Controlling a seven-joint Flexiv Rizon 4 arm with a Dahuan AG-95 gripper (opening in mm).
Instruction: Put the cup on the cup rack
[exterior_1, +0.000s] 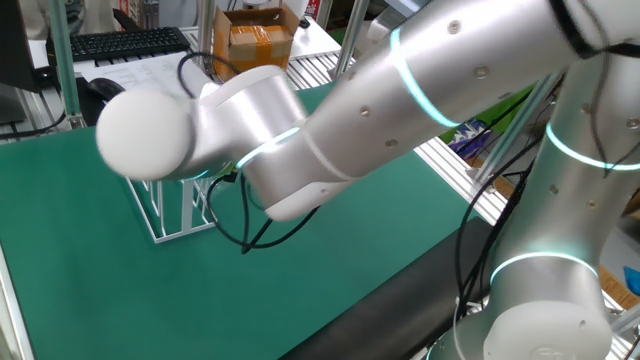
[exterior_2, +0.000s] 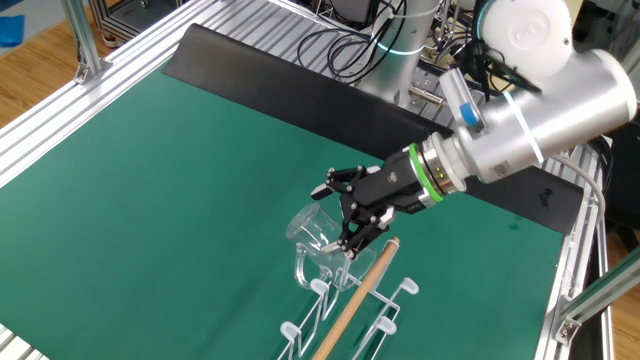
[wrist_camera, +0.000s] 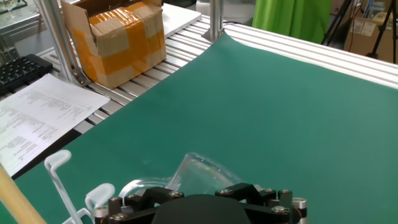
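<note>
A: Start at the claw. How does it stand?

B: In the other fixed view its black fingers are spread wide, angled down toward the mat, and nothing sits between them. One fingertip is close to the glass, but I cannot tell whether it touches.

A: And the cup?

B: The cup is just below and to the left of the claw tips, tipped over on a peg at the far end of the cup rack. Its clear body leans away from the claw, to the left.

A: Does the hand view agree?

B: Yes. There the cup shows as a faint clear shape right in front of the black claw body at the bottom edge, with white pegs of the cup rack to its left.

A: What about the rack's wooden rod?

B: The wooden rod runs from just under the claw toward the near edge.

A: Farther out?

B: The green mat covers the table. In one fixed view the silver arm hides the claw and cup; only the cup rack's wire base pokes out below it. A cardboard box and printed paper lie beyond the mat's left side.
</note>
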